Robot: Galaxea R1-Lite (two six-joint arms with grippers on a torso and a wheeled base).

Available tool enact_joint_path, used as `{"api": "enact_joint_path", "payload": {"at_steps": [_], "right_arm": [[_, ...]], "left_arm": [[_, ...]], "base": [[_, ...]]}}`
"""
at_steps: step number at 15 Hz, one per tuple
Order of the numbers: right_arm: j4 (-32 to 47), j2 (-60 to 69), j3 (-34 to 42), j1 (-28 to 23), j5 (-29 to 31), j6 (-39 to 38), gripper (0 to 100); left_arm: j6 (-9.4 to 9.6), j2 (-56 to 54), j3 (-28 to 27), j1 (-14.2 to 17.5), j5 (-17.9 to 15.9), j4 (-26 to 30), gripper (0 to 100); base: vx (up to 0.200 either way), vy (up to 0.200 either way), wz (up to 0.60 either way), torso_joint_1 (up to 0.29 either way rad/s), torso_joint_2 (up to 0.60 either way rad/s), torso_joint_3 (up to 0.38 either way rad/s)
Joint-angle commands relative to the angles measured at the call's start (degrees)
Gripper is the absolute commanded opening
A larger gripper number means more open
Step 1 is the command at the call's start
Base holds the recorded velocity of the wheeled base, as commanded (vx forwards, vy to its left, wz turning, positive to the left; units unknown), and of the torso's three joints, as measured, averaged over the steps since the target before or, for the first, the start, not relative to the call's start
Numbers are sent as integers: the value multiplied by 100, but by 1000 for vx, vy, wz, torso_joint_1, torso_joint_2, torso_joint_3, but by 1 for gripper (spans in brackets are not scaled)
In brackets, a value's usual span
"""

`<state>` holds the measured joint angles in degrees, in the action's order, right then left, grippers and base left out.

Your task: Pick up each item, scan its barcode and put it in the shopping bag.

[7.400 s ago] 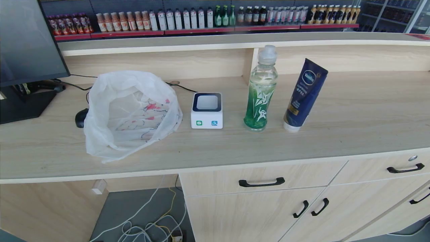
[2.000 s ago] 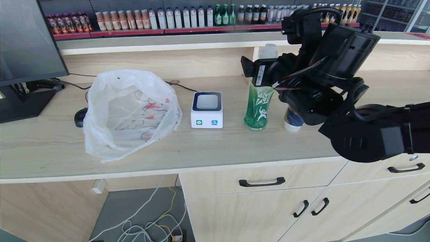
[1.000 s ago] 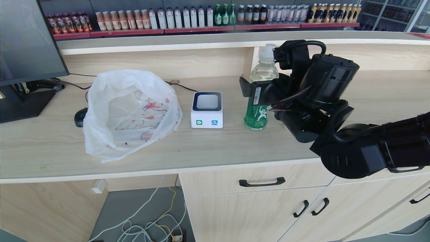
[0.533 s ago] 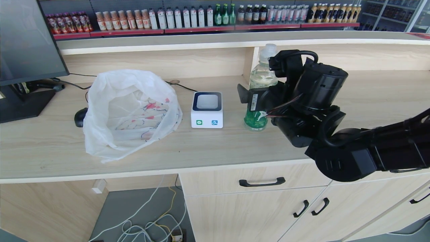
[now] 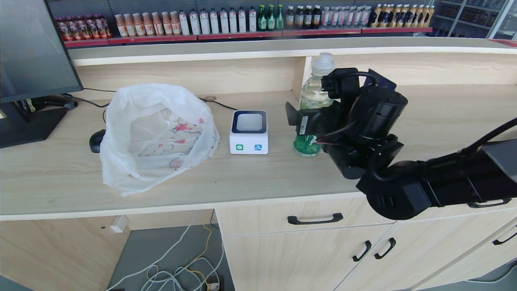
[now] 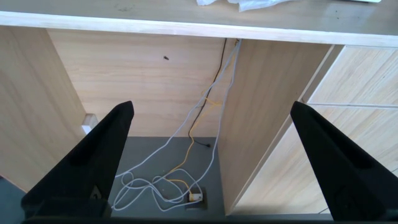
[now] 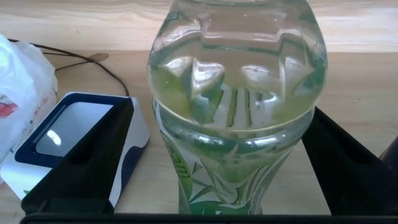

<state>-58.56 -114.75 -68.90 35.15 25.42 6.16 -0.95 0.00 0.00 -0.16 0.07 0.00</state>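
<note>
The right pincer (image 7: 214,168) is spread wide around the green-labelled drink bottle (image 5: 314,91), one finger on each side of its body at about label height; in the right wrist view a slim gap shows between each finger and the plastic, so nothing is clamped. The bottle stands upright on the desk (image 5: 242,178), its clear upper half and pale cap rising above the arm. Just behind the right arm the top of a dark blue tube (image 5: 383,82) peeks out, the rest of it hidden. Beside the bottle, toward the robot's left, sits the white barcode scanner (image 5: 249,131) with its dark-framed window facing up, apart from the bottle. Farther left lies the white shopping bag (image 5: 155,135), slumped with its mouth open and near the scanner without touching it. A black mouse (image 5: 97,141) rests just beyond the bag, and a monitor (image 5: 32,48) stands at the far left corner. The left pincer (image 6: 211,109) hangs low in front of the desk with its fingers far apart and holding nothing, facing the open bay where loose cables (image 6: 168,180) lie on the floor.
</note>
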Motion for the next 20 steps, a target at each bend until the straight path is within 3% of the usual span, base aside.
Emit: {"api": "enact_joint_path", "payload": {"at_steps": [1, 14, 20], "right_arm": [[-6, -118, -27, 1, 7, 8, 100], [-15, -241, -141, -140, -19, 114, 100], [-6, -469, -537, -140, -19, 114, 100]], "left_arm": [[-2, 9, 0, 7, 1, 0, 100], [-2, 9, 0, -2, 1, 0, 100], [-2, 9, 0, -2, 1, 0, 100]], "base": [[0, 0, 0, 0, 0, 0], [0, 0, 0, 0, 0, 0], [0, 0, 0, 0, 0, 0]]}}
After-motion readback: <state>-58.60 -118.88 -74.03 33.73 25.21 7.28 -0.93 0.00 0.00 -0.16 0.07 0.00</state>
